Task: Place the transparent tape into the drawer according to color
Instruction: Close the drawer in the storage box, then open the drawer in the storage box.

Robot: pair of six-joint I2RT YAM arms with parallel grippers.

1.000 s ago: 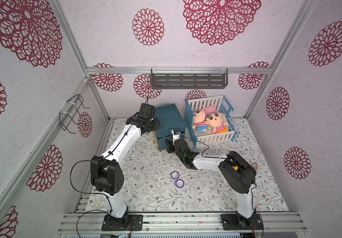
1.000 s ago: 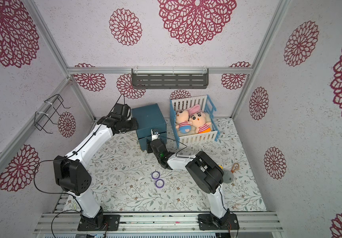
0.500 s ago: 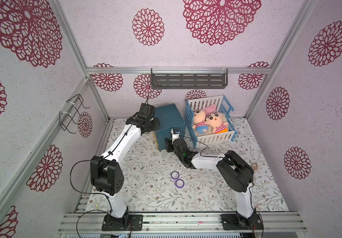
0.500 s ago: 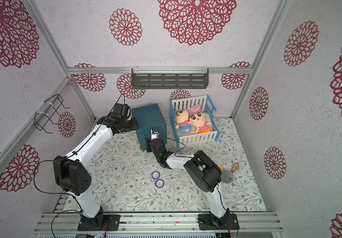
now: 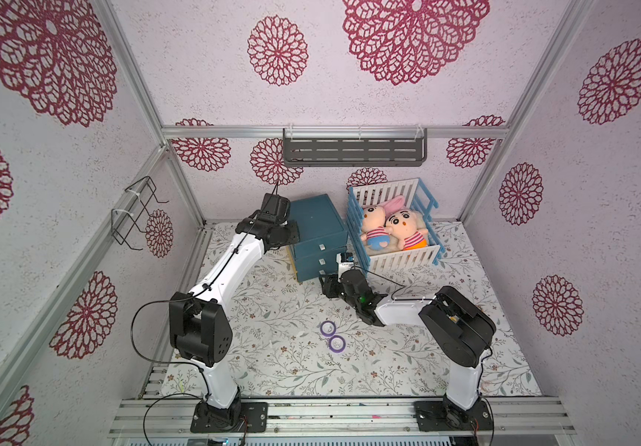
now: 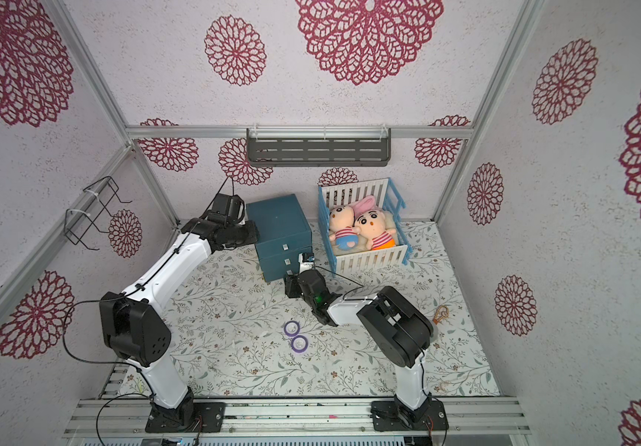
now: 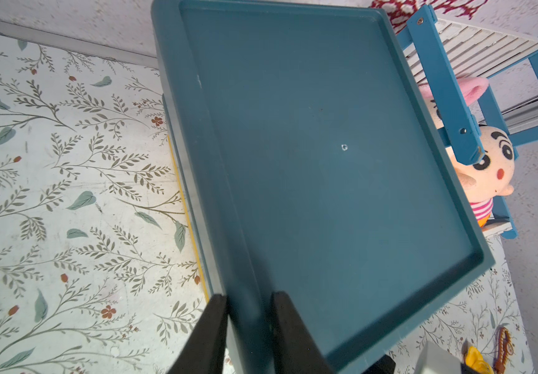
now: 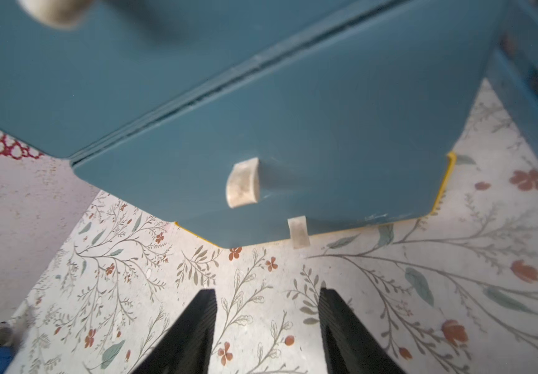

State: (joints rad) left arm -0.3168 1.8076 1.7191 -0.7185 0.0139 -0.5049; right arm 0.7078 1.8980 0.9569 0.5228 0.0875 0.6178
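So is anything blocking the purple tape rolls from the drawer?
Yes: the drawers of the cabinet all look shut. The mat between it and the purple tape rolls is bare; the open right gripper faces the lowest handle.

- walls (image 5: 388, 100): pale textured wallpaper with crimson floral medallions
- aluminium frame (image 5: 334, 132) runs along the corners and across the back wall
- grey slotted shelf (image 5: 353, 152) on the back wall
- black wire rack (image 5: 133, 216) on the side wall
- floor mat (image 5: 280, 359): white, leaf-and-flower print
- teal drawer cabinet (image 5: 313, 216) at the back wall
- blue-white toy crib (image 5: 402, 260) just beside it, two plush dolls (image 5: 404, 231) lying inside
- light even and diffuse
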